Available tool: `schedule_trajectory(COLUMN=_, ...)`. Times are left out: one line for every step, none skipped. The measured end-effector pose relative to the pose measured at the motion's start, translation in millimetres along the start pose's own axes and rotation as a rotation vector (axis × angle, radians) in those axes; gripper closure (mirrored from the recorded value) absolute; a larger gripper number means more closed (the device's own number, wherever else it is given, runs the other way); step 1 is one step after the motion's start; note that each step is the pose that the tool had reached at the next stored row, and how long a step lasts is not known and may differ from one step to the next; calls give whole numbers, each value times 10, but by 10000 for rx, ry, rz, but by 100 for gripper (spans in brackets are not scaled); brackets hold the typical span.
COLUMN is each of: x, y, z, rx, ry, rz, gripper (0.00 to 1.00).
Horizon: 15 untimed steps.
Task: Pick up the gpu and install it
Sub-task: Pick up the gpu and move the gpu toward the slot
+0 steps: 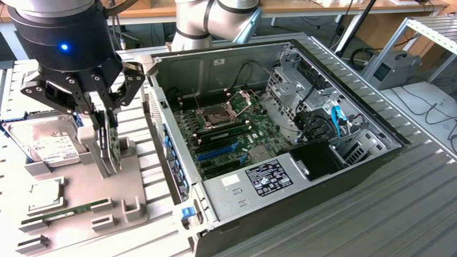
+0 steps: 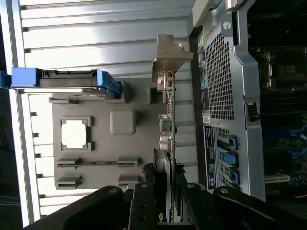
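Note:
The gpu (image 1: 109,152) stands on edge in the grey holder (image 1: 82,184) at the exterior view's left, its green board seen side-on. In the wrist view the gpu (image 2: 171,122) is a thin edge with its silver bracket (image 2: 169,55) at the far end. My gripper (image 1: 107,126) comes down from above with one finger on each face of the card and is shut on it. The wrist view has the gripper (image 2: 170,191) with its dark fingers (image 2: 151,196) pressed to both sides of the card. The card's lower edge still sits at the holder.
On the same holder lie a hard drive (image 1: 44,145), a CPU (image 1: 44,194) and a RAM stick (image 1: 68,209). The open computer case (image 1: 371,160) lies at the exterior view's right, with its motherboard (image 1: 239,131) and blue slots (image 1: 214,153) exposed. Its perforated rear wall (image 2: 219,76) stands close beside the card.

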<state>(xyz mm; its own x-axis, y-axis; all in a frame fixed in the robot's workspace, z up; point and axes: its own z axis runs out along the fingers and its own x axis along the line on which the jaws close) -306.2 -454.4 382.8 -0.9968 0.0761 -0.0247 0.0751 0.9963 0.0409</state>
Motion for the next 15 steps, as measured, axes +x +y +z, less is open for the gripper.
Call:
schedule_trajectory(x=0, y=0, z=-2, rx=0, ry=0, rz=0, gripper=74)
schedule_trajectory(x=0, y=0, z=-5, rx=0, ry=0, rz=0, gripper=74)
schedule_trajectory(x=0, y=0, z=-9, rx=1, ry=1, rz=0, gripper=74)
schedule_trajectory(x=0, y=1, z=-13, rx=1, ry=1, rz=-1, gripper=74)
schedule_trajectory(x=0, y=1, z=-16, rx=1, ry=0, rz=-1, gripper=74)
schedule_trajectory(x=0, y=1, z=-20, rx=1, ry=1, rz=-1, gripper=74)
schedule_trajectory(x=-1, y=2, z=-24, rx=0, ry=0, rz=-1, gripper=74)
schedule_trajectory(x=-1, y=2, z=-29, rx=0, ry=0, rz=-1, gripper=74)
schedule_trajectory(x=-1, y=2, z=-34, rx=0, ry=0, rz=0, gripper=74)
schedule_trajectory(x=-1, y=3, z=-44, rx=1, ry=1, rz=0, gripper=74)
schedule_trajectory(x=-1, y=3, z=-52, rx=1, ry=0, rz=0, gripper=74)
schedule_trajectory(x=-1, y=3, z=-58, rx=-1, ry=-1, rz=0, gripper=74)
schedule_trajectory(x=-2, y=3, z=-63, rx=0, ry=0, rz=0, gripper=74)
schedule_trajectory(x=-2, y=4, z=-69, rx=0, ry=0, rz=0, gripper=74)
schedule_trajectory(x=-2, y=4, z=-74, rx=0, ry=0, rz=0, gripper=74)
